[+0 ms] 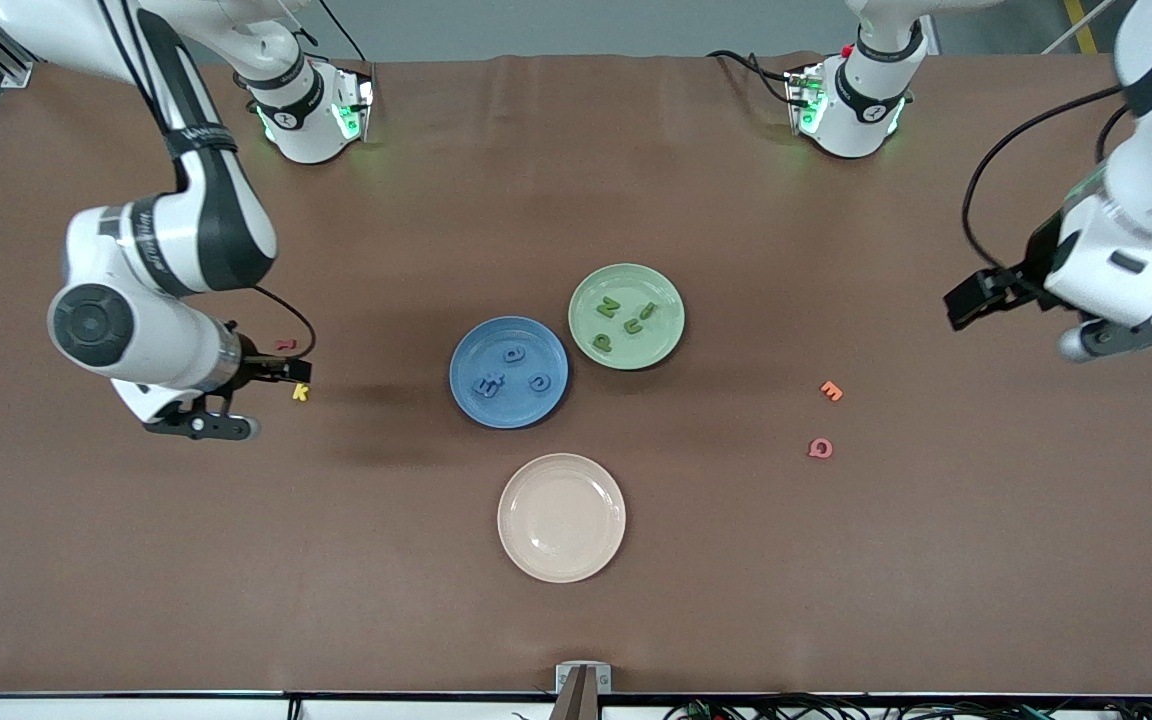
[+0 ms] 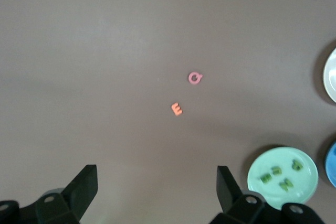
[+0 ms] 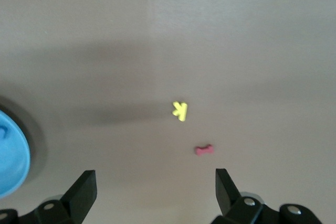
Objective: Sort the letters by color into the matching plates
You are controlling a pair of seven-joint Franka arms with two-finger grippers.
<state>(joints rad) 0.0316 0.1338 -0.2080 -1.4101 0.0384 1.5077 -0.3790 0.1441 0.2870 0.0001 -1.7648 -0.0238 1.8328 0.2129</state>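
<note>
The sorting looks finished, as far as I can judge: the blue plate near the middle of the surface holds blue letters (I count 3 clearly, maybe one more stacked), and the pale green plate, close beside it and a bit farther from the front camera, holds 4 green letters. No blue or green letter is left on the bare surface; only the yellow K, red letter, orange E and pink Q lie outside, and the cream plate, toward the front edge, is empty. Left gripper hangs over the left arm's end w/ fingers apart, holding nothing, and right gripper is over the right arm's end by the K, also apart and empty.
</note>
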